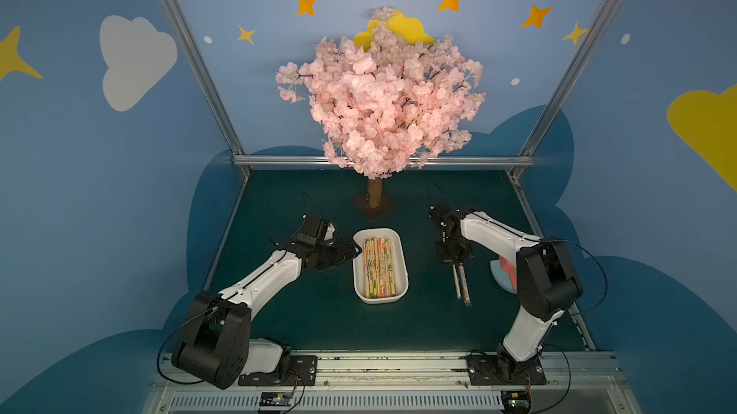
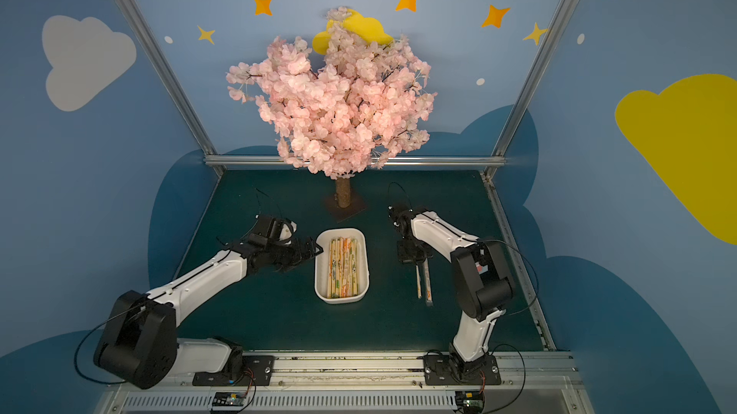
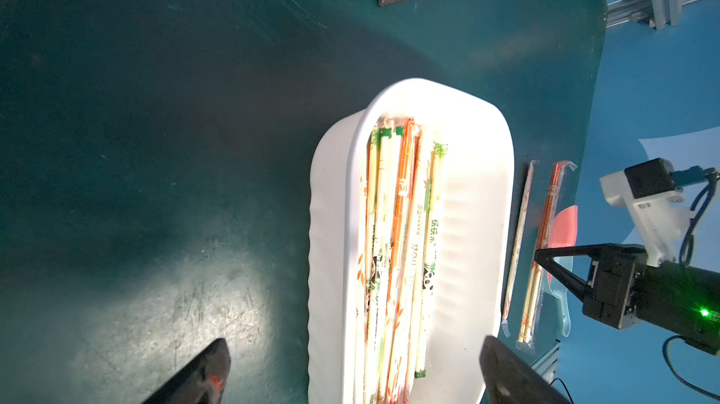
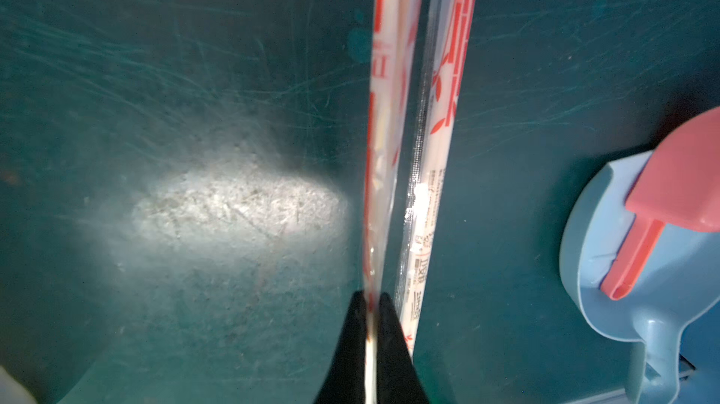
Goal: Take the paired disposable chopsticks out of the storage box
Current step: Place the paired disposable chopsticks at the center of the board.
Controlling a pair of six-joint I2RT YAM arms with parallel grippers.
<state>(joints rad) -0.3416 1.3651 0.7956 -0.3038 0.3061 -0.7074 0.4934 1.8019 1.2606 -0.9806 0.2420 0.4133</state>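
At the middle of the dark green counter (image 1: pixel 303 312) we see the storage box (image 1: pixel 381 299) lying lengthwise, with many paired disposable chopsticks (image 1: pixel 379 268) packed side by side inside it. Just beside the box's left rim hovers the left pincer (image 1: pixel 353 251), its jaws spread wide and grasping nothing; in the left wrist view its two black fingers (image 3: pixel 202 371) show well apart. To the right of the box, apart from it, the right pincer (image 4: pixel 372 301) is clenched around the middle of a sleeved pair with orange print (image 4: pixel 383 110). A second sleeved pair (image 4: pixel 440 118) lies just beside the held one, nearly parallel, on the counter. Further right we note a light-blue scoop (image 4: pixel 643 320) carrying a pink piece (image 4: pixel 682 172), and behind the box a pink blossom tree (image 1: pixel 383 92).
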